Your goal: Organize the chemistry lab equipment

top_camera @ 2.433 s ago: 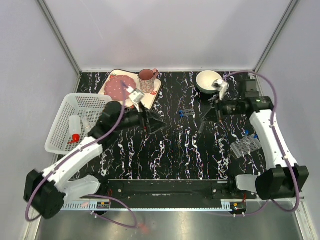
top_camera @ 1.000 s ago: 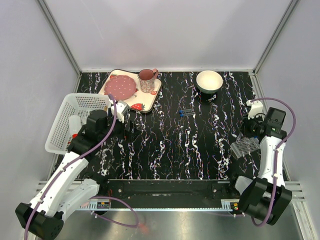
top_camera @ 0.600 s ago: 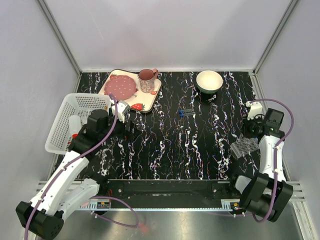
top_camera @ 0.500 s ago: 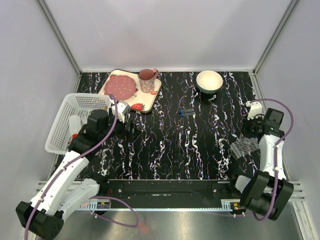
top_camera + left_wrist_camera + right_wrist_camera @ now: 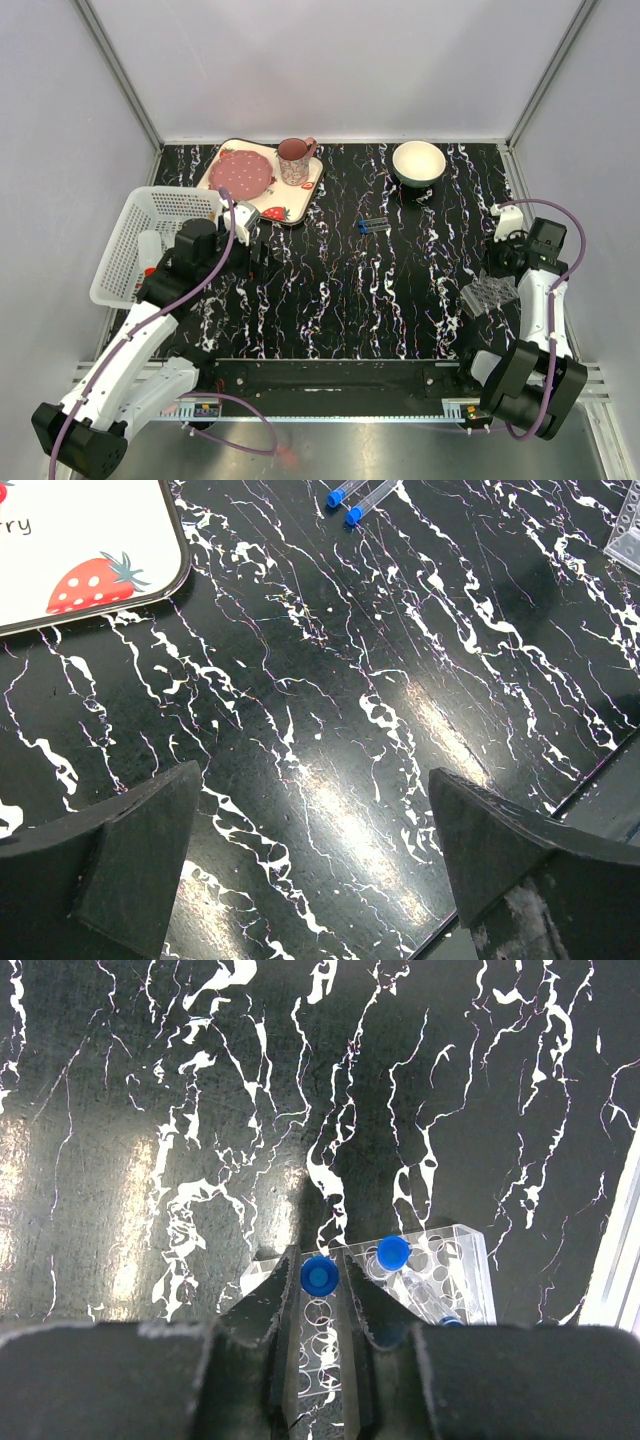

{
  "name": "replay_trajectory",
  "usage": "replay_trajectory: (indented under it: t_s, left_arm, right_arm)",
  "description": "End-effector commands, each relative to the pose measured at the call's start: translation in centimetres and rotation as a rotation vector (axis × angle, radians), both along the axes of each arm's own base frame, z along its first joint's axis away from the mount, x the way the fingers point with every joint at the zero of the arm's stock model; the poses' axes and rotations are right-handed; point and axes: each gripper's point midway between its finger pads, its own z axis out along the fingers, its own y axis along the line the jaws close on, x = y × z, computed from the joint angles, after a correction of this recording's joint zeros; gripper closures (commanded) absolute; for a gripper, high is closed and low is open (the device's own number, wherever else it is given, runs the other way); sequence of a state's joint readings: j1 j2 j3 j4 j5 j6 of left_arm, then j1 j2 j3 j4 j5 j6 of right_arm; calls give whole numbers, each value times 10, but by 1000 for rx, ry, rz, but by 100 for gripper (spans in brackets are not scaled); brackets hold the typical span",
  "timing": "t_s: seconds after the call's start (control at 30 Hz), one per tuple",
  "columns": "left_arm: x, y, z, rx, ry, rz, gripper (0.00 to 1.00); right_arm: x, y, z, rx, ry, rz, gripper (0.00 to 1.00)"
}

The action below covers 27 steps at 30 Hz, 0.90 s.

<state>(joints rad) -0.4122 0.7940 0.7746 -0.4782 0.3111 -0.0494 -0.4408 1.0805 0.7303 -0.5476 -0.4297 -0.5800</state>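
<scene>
My right gripper point(image 5: 319, 1265) is shut on a blue-capped test tube point(image 5: 319, 1277), held upright over the left end of the clear perforated tube rack point(image 5: 458, 1260). A second blue-capped tube point(image 5: 393, 1252) stands tilted in the rack beside it. In the top view the rack point(image 5: 490, 296) sits at the table's right, with the right gripper point(image 5: 497, 266) above it. Two more test tubes point(image 5: 374, 225) lie side by side mid-table, also visible as tubes point(image 5: 355, 497) in the left wrist view. My left gripper point(image 5: 315, 870) is open and holds nothing, over bare table.
A white basket point(image 5: 150, 235) at the left holds the white squeeze bottle point(image 5: 152, 262). The strawberry-print tray point(image 5: 296, 203) with pink plate and cup sits at the back left. A white bowl point(image 5: 418, 162) stands at the back right. The right wall runs close to the rack.
Both arms have drawn back from the middle of the table. The right gripper has carried its tube to the rack and over the last second has only edged slightly. The left arm is still.
</scene>
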Motion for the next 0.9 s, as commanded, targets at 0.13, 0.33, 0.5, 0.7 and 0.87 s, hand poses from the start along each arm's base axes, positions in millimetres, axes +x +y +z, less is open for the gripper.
replay_trajectory:
  t_s: [0.13, 0.33, 0.5, 0.7, 0.87]
  left_arm:
    - [2, -4, 4, -9, -25, -23, 1]
    - [3, -4, 4, -10, -23, -26, 1]
    - [2, -5, 2, -9, -13, -29, 1]
    - [2, -6, 2, -10, -7, -34, 1]
    - [2, -6, 1, -12, -5, -37, 1]
  right_arm:
    - [0, 1, 0, 3, -3, 26, 84]
    - [-2, 4, -4, 22, 16, 36, 84]
    - [-3, 6, -8, 36, 31, 52, 84]
    - [-6, 3, -13, 25, 63, 41, 82]
    - [-10, 3, -12, 13, 72, 44, 75]
